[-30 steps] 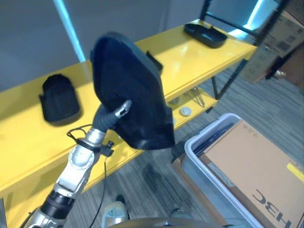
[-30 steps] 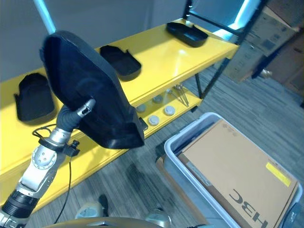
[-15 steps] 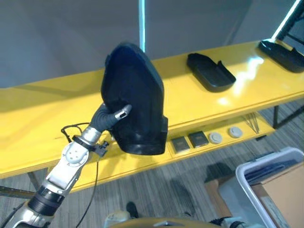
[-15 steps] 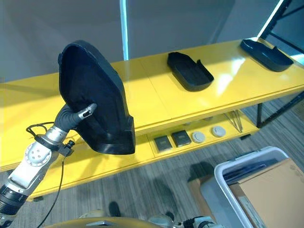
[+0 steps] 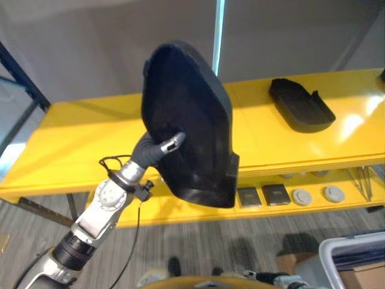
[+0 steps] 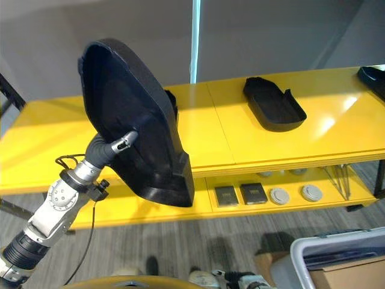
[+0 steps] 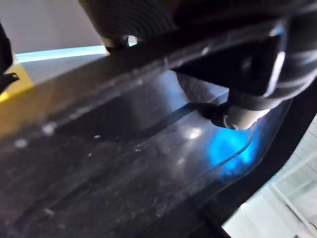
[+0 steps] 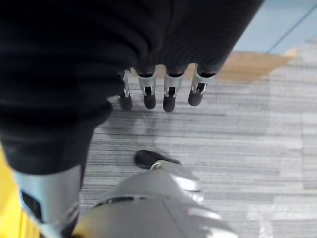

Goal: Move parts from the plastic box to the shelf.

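Black moulded parts: four. One large part [image 6: 135,126] raised upright before the yellow shelf [image 6: 337,135], left hand [image 6: 117,146] fingers clamped on it; three [image 6: 274,105] lie on the shelf. Right hand [image 8: 163,89]: fingers straight, empty, above floor.

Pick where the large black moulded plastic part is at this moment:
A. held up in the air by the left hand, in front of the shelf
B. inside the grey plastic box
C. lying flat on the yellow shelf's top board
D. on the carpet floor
A: the large black moulded plastic part is raised off every surface, gripped by the left hand, with the yellow shelf behind it.
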